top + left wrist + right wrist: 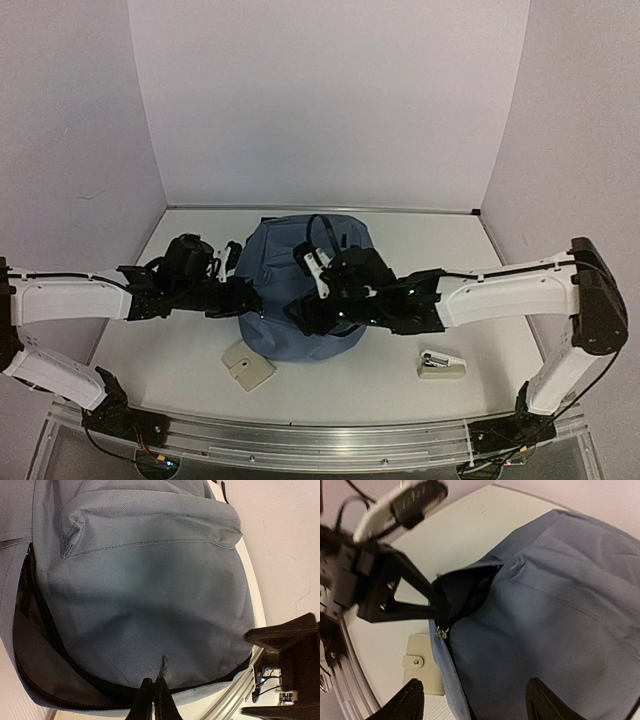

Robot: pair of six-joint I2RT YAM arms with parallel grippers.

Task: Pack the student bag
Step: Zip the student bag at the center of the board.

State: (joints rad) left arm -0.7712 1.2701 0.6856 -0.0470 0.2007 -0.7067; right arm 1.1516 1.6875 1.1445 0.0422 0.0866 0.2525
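Okay, the student bag (285, 260) lies flat in the middle of the surface (430, 250), long axis running away from the arm bases, front pocket up. My left gripper (154, 701) is clamped tight on fabric at the rim of the zip opening (465, 592), on the bag's near-left side, holding the mouth apart. Dark interior shows in the right wrist view.

My right gripper (479, 700) hovers over the bag's near end, jaws wide, nothing between them, so right is the free arm. The mouth faces left and toward me, which puts it to the left of the right gripper.

Two loose things are on the surface. A beige flat case (247, 366) sits just beside the bag's near-left edge, below the mouth. A small white item (441, 365) sits well apart at near right, on the right arm's side.

My read is that the next pick goes to the right arm. The white item is the easier reach. The case is closer to the mouth but crowds the left arm. Either one then has to travel leftward into the held gap, which looks narrow.
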